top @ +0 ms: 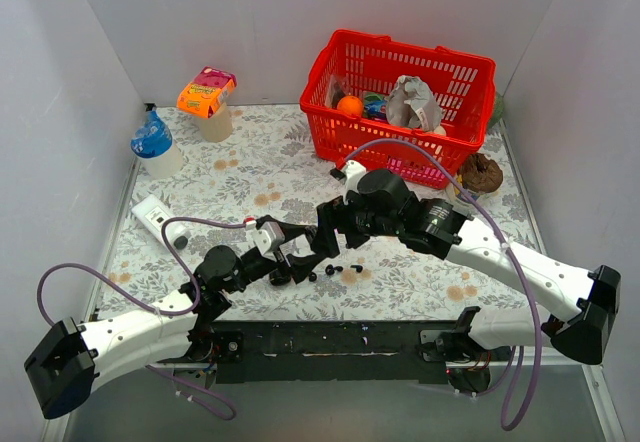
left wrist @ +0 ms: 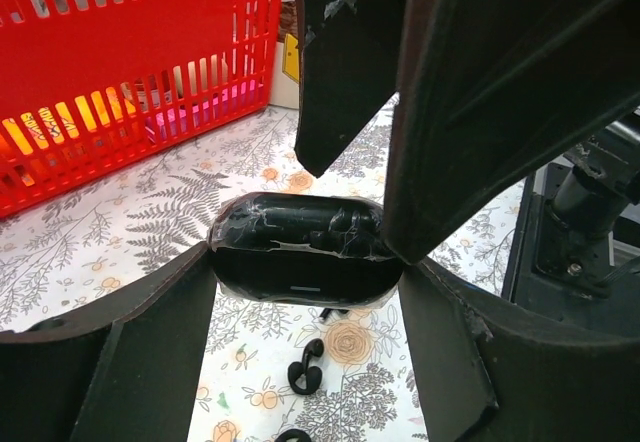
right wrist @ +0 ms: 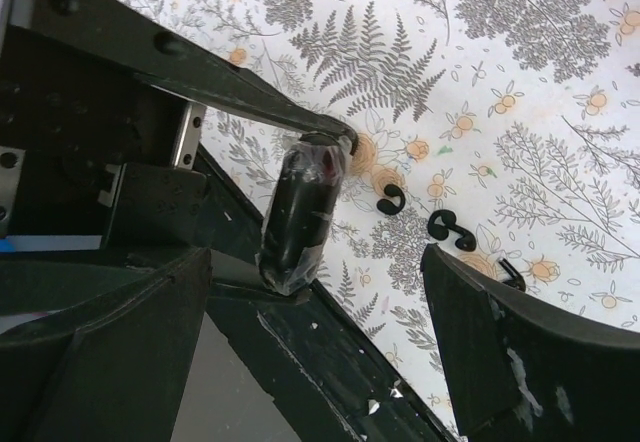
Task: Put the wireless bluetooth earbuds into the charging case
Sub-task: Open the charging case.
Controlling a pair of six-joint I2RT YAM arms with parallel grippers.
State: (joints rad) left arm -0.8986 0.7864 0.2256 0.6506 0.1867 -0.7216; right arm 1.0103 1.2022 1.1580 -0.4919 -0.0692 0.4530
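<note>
The charging case (left wrist: pixel 300 262) is a black oval wrapped in clear tape. My left gripper (left wrist: pixel 305 270) is shut on its two ends and holds it well above the floral table. Its lid is shut. In the right wrist view the case (right wrist: pixel 300 212) stands on end between the left fingers. My right gripper (right wrist: pixel 315 254) is open and hovers right above the case, its fingers (left wrist: pixel 480 92) hanging over it. Tiny black hooked earbuds (right wrist: pixel 450 230) lie loose on the table right of the case, in the top view (top: pixel 335 269) just in front of both grippers (top: pixel 310 252).
A red basket (top: pixel 470 72) with toys stands at the back right. A blue-lidded cup (top: pixel 152 142) and an orange-topped jar (top: pixel 206 97) stand at the back left. A white box (top: pixel 155 214) lies at the left, a brown lump (top: pixel 481 173) beside the basket.
</note>
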